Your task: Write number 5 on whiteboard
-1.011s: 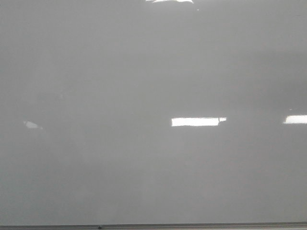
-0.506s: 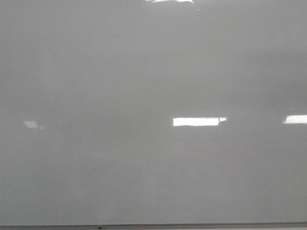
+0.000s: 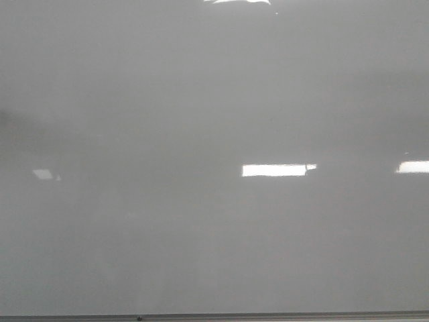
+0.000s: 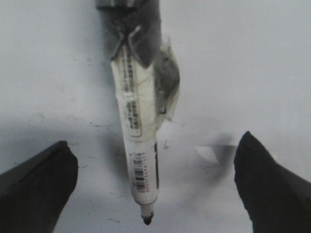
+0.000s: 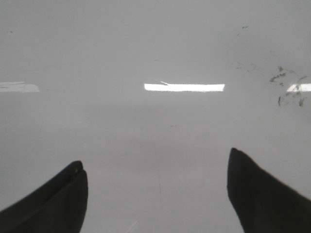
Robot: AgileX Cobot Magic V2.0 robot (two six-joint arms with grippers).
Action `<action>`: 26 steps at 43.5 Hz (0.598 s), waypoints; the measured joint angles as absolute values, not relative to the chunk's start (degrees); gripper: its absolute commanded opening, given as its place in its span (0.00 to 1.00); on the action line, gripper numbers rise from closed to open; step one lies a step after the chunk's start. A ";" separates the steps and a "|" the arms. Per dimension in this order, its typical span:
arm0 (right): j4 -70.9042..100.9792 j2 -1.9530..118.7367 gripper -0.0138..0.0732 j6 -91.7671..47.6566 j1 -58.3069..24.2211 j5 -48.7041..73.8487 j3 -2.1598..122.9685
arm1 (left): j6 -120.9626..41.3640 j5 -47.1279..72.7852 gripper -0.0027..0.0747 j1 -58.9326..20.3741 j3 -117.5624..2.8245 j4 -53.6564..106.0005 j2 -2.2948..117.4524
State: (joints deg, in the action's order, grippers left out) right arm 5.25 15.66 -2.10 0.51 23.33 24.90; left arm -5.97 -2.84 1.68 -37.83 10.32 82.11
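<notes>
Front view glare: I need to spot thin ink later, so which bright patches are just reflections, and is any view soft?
Front view: white rectangular reflections on the glossy pale grey whiteboard, no ink. Left wrist view: white taped marker blurred, shadow beneath. Right wrist view: three glare bars, faint smudges.

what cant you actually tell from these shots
- Whether the marker tip touches the whiteboard: the left wrist view does not show any gap.
- How the marker is mounted: the top edge cuts it off.
- Where either arm is over the board: the front view shows only bare whiteboard.
- Faint smudges in the right wrist view: too small to read.
- No number 5 is visible.
</notes>
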 measured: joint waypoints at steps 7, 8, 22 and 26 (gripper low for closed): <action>5.25 15.66 0.86 -2.10 0.51 23.33 24.90 | -6.09 -4.91 0.79 1.68 -37.83 10.32 83.82; 5.25 15.66 0.86 -2.10 0.51 23.33 24.90 | -6.09 -5.05 0.77 1.68 -37.83 10.22 83.87; 5.25 15.66 0.86 -2.10 0.51 23.33 24.90 | -6.30 -6.01 0.27 1.33 -37.83 9.86 84.18; 5.25 15.66 0.86 -2.10 0.51 23.33 24.90 | -6.30 -6.42 0.12 1.33 -37.83 9.86 84.34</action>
